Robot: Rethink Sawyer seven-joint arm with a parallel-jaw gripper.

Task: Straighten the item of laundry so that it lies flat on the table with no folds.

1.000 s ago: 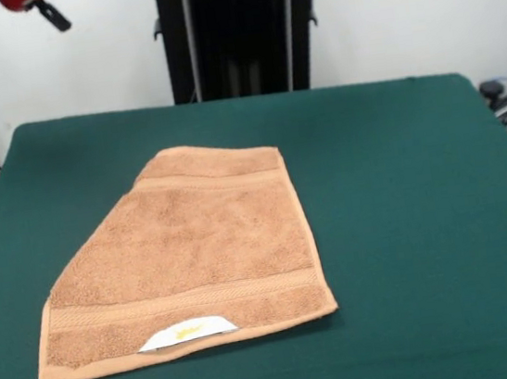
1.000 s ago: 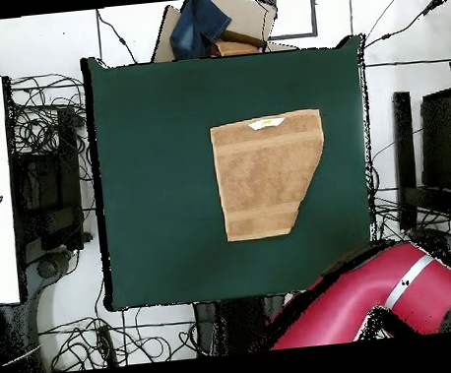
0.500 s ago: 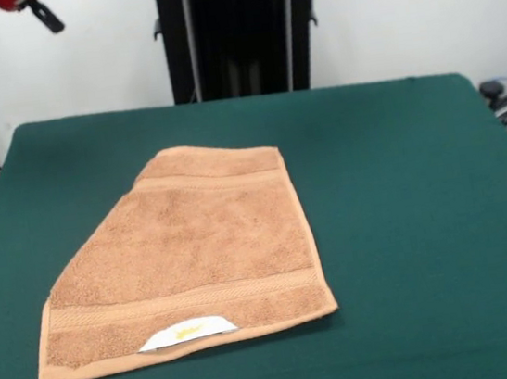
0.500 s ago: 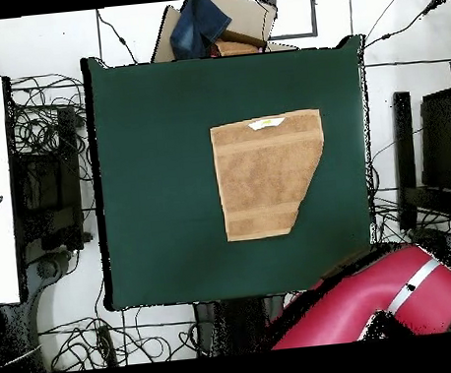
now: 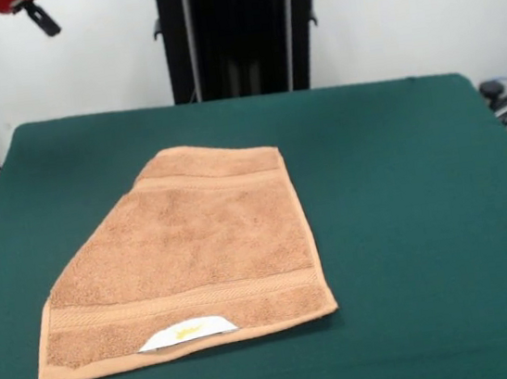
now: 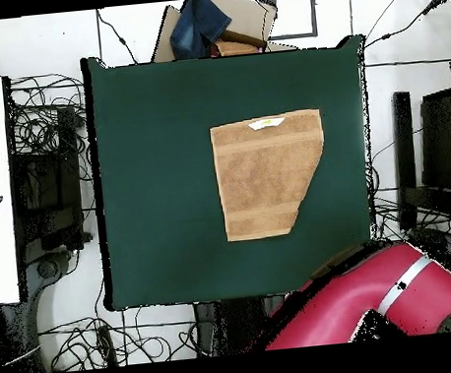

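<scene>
On the green table (image 5: 408,225), a tan towel (image 5: 192,254) lies with one corner folded under; the arm is off to the side.

Across most of both views spreads the table (image 6: 160,181), its dark green cloth far bigger than anything on it. In the overhead view, the red arm (image 6: 379,303) curves over the corner nearest the robot's base, hiding a bit of the cloth. Left of centre in the front view rests the towel (image 6: 268,173), its near hem straight and whole, its far left corner cut off along a slanting edge, so the outline is no rectangle. Woven bands cross it near both ends. Smallest is the white label (image 5: 187,332) with a yellow mark, at the near hem. Only a red and black piece of the gripper (image 5: 24,8) shows at the top left, high above the table, and whether it is spread or closed cannot be told.
</scene>
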